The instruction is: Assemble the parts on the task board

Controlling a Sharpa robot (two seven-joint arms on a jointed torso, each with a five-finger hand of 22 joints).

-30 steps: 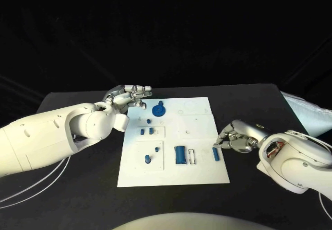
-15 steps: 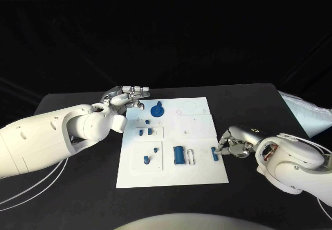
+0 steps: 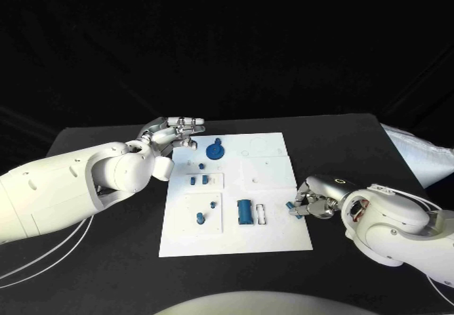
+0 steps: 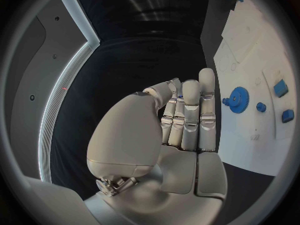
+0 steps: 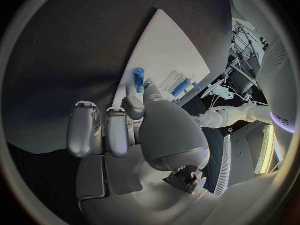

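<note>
Right hand (image 3: 315,200) pinches a small blue peg (image 5: 138,77) at the board's (image 3: 237,233) right edge. Left hand (image 3: 175,133) hangs off the far-left corner, fingers loosely curled, holding nothing. Peg looks light, rigid, smooth; likely slippery, so grip mid-shaft.

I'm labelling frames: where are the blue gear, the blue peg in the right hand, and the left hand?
blue gear (image 3: 216,152): head view, its round face.
blue peg (image 5: 139,77): right wrist view, its free end.
left hand (image 3: 175,133): head view, its middle.
</note>
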